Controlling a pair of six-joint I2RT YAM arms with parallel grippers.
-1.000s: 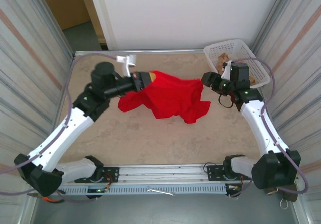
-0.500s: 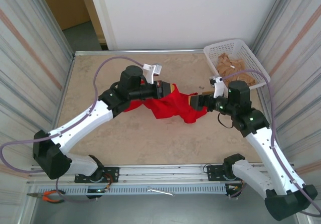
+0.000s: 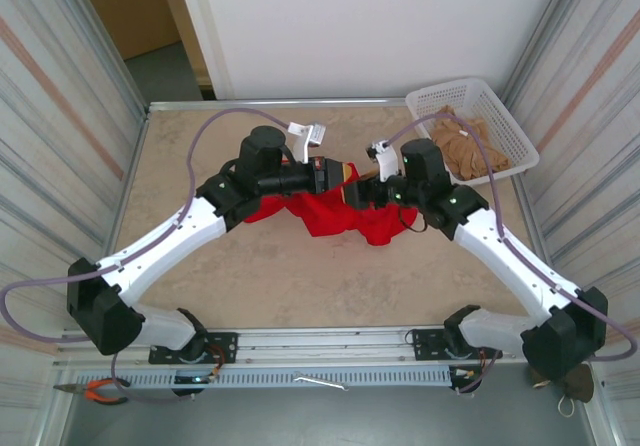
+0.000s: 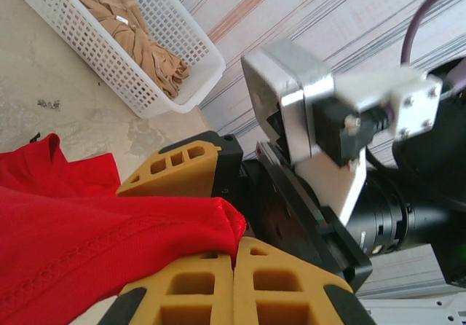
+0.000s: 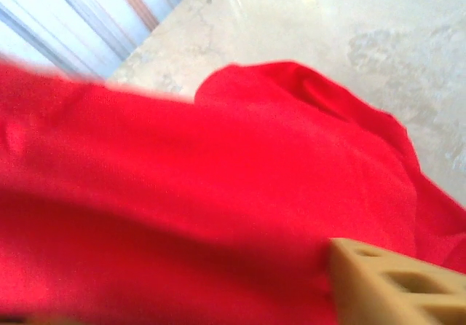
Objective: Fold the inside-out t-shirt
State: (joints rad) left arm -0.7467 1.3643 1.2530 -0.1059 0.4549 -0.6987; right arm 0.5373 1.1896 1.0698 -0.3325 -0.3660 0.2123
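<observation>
The inside-out t-shirt (image 3: 330, 214) is a crumpled bright red heap in the middle of the table. My left gripper (image 3: 338, 176) is at the heap's upper edge. In the left wrist view its yellow fingers (image 4: 191, 285) are shut on a hemmed edge of the t-shirt (image 4: 73, 223). My right gripper (image 3: 358, 190) is right beside the left one, nearly touching it. One of the right gripper's yellow fingers (image 4: 175, 168) lies along the red cloth. In the right wrist view the t-shirt (image 5: 218, 179) covers the jaws and a single finger (image 5: 393, 285) pokes out, so their gap is hidden.
A white mesh basket (image 3: 430, 96) at the far right corner holds tan-beige cloth (image 3: 465, 144); it also shows in the left wrist view as the basket (image 4: 109, 55). Striped walls close in both sides. Orange-handled pliers (image 3: 98, 391) lie off the table's near left edge.
My right arm has swung left from near the basket to the shirt, right next to the left gripper. The left gripper carried its shirt edge rightward, then held still.
</observation>
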